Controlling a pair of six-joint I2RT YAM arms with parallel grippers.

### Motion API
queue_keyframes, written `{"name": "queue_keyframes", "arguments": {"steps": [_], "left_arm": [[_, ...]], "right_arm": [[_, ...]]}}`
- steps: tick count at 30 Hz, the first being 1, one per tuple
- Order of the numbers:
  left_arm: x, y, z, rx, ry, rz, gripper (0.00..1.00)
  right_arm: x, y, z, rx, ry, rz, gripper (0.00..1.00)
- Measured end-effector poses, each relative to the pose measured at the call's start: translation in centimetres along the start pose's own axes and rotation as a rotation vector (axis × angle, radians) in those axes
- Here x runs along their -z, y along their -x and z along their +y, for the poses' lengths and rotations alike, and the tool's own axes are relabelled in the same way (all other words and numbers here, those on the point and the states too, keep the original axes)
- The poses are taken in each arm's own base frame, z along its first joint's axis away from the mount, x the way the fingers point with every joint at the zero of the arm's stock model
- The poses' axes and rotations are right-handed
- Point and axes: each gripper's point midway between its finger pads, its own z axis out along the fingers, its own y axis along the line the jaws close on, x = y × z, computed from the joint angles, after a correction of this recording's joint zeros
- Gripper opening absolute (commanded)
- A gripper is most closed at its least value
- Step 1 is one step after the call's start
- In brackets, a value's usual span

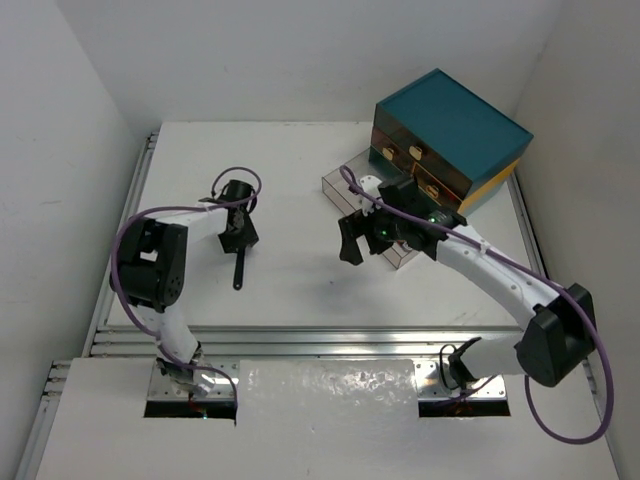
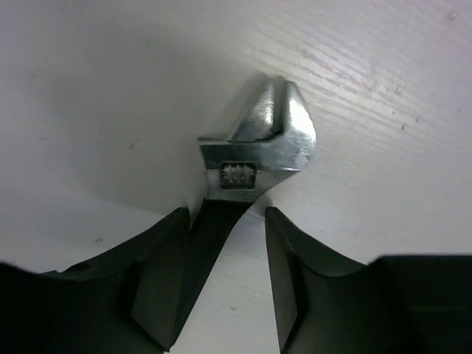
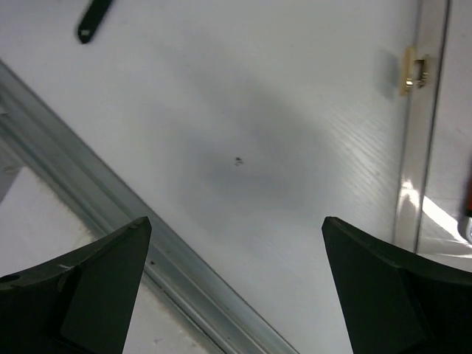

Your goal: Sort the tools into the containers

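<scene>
1. Overhead, the left arm rises from its base, folds at a raised elbow and runs its forearm to the right across the surface [image 1: 300, 160]. The left tool [image 1: 240, 243] points down, low over the left half.
2. The left tool [image 2: 225, 217] is part open and straddles the wrench [image 2: 258, 147] without clamping it. The dark handle runs between the fingers, tight against one finger [image 2: 158, 258]. White surface shows between the handle and the other finger.
3. The wrench's silver head lies flat on the surface just past the fingertips, thumbwheel facing up. From above, the wrench [image 1: 240, 270] shows only as its handle, running from under the tool toward the near edge.
4. The right arm climbs from its base to an elbow far right, then slants its long forearm up and left. The right tool [image 1: 350, 245] hangs near the middle of the surface.
5. The right tool [image 3: 236, 221] is spread wide and holds nothing. Only bare surface and a metal rail show between its fingers.
6. The chest [image 1: 450, 120] sits at the far right corner. A drawer [image 1: 340, 185] stands out in front of it, partly hidden by the right forearm. The wrench lies well apart from both, on the left.
</scene>
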Motion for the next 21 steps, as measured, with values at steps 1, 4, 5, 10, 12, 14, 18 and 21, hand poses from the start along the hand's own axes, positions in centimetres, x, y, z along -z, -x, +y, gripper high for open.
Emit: {"name": "queue_keyframes", "arguments": {"steps": [1, 4, 5, 10, 12, 14, 18, 21], "left_arm": [[-0.1, 0.0, 0.0, -0.004, 0.0, -0.002, 0.02], [-0.1, 0.3, -1.1, -0.001, -0.062, 0.0, 0.0], [-0.2, 0.2, -1.4, -0.009, -0.078, 0.005, 0.0], [-0.2, 0.0, -2.4, -0.042, -0.13, 0.006, 0.0], [0.1, -0.5, -3.0, -0.05, -0.164, -0.002, 0.0], [0.9, -1.7, -3.7, -0.056, -0.201, 0.001, 0.0], [3.8, -6.1, -5.1, -0.11, -0.257, 0.044, 0.0], [6.9, -7.2, -7.4, -0.128, -0.357, 0.025, 0.0]], "right_arm": [[0.1, 0.0, 0.6, -0.002, 0.03, -0.017, 0.99], [0.7, 0.4, 3.0, -0.01, 0.164, -0.089, 0.99], [0.9, 0.6, 3.8, -0.01, 0.207, -0.111, 0.99], [1.5, 1.5, 7.7, -0.038, 0.448, -0.204, 0.99], [0.8, 1.2, 8.8, -0.067, 0.526, -0.202, 0.99], [-0.9, 0.6, 8.7, -0.101, 0.525, -0.174, 0.99], [-5.3, -0.6, 7.1, -0.181, 0.431, -0.119, 0.97], [-7.9, -1.6, 5.9, -0.234, 0.376, -0.094, 0.95]]}}
